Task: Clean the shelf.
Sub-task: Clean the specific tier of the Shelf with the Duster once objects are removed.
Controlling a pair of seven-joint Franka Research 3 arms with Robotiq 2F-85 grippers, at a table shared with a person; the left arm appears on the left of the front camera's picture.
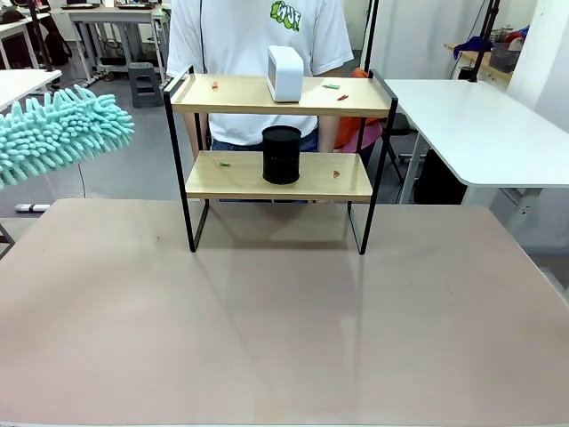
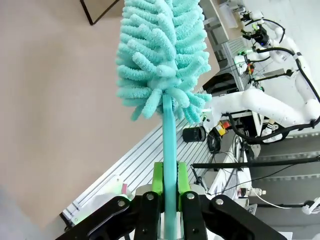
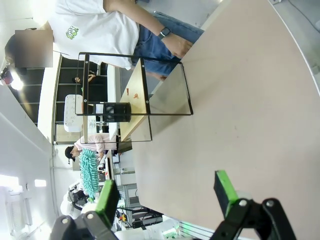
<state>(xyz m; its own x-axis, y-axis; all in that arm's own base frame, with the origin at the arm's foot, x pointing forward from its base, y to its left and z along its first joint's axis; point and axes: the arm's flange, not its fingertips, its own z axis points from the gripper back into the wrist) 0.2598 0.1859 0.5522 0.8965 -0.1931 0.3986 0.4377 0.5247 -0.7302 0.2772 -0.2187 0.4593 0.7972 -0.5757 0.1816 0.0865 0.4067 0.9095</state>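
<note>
Teal fluffy duster point(image 2: 162, 55) is up in the air off the table's left side, well apart from the shelf point(image 1: 240, 93). Its handle is pinched tight between the left gripper's point(image 2: 170, 176) green pads. The right gripper point(image 3: 166, 192) hangs over the table point(image 1: 284, 320), jaws spread wide, gripping nothing. The shelf stands mid-table at the far edge, before the person point(image 1: 249, 36). A white box point(image 1: 285, 73) sits on top, a black cylinder point(image 1: 282, 155) below, and small coloured scraps point(image 1: 331, 86) lie on both boards.
</note>
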